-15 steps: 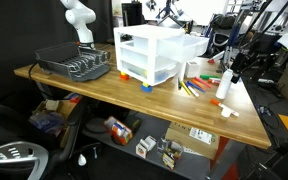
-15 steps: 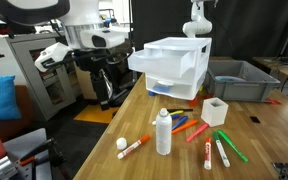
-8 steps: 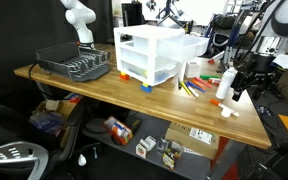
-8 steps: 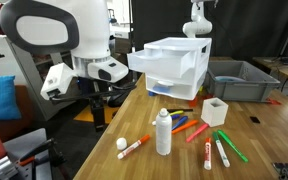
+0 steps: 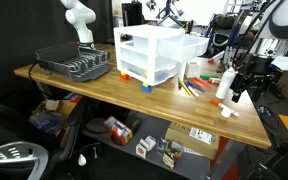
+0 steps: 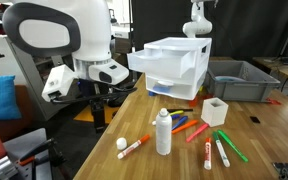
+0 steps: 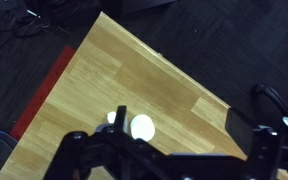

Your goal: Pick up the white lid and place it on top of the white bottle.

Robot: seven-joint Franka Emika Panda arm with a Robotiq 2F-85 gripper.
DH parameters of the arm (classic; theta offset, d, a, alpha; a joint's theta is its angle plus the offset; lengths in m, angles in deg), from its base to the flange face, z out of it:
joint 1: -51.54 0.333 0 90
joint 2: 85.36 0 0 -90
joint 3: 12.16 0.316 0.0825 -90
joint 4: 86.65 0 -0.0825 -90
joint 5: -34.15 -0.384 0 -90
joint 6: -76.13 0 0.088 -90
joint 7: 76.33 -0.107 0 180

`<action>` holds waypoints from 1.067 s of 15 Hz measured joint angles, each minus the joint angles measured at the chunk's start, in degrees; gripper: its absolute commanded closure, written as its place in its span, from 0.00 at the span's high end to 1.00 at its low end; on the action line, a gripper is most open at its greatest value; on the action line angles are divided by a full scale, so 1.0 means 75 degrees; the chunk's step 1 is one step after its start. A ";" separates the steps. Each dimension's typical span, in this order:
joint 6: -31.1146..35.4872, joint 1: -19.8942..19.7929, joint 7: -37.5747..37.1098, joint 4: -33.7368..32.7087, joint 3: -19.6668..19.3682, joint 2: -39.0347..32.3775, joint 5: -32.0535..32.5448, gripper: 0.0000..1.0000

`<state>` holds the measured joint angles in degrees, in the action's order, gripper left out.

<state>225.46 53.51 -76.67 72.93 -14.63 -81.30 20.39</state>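
One gripper (image 6: 97, 110) hangs off the table (image 6: 184, 165) edge, jaws wide apart and empty. Just ahead of it lies the white lid (image 6: 121, 144), probably light, stiff and slick, so pinch across its rim. Farther beyond stands the white bottle (image 6: 163, 132), likely tippy.

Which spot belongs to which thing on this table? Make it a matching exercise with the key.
Things:
1. slim upright white plastic bottle
2. small round white lid
3. white plastic drawer unit
4. black wire dish rack

Places:
A. at the end of the wooden table farthest from the bottle
B. lying flat near the table's corner, apart from the bottle
C. standing beside the coloured markers
D. mid-table, between the rack and the markers

Pairs: 1-C, 2-B, 3-D, 4-A
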 measured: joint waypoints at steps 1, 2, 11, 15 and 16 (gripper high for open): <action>0.0000 -0.0007 -0.0063 -0.0012 0.0000 -0.0071 0.0004 1.00; 0.0011 -0.0018 -0.0135 -0.0052 0.0000 -0.0187 0.0021 1.00; 0.0728 -0.0054 -0.0349 -0.0888 0.0002 -0.1970 -0.0014 1.00; 0.0979 -0.0091 -0.0420 -0.1259 0.0080 -0.2570 -0.0043 1.00; 0.0999 -0.0101 -0.0430 -0.1326 0.0111 -0.2675 -0.0055 1.00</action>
<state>232.95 52.76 -79.90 62.98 -13.80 -101.36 19.98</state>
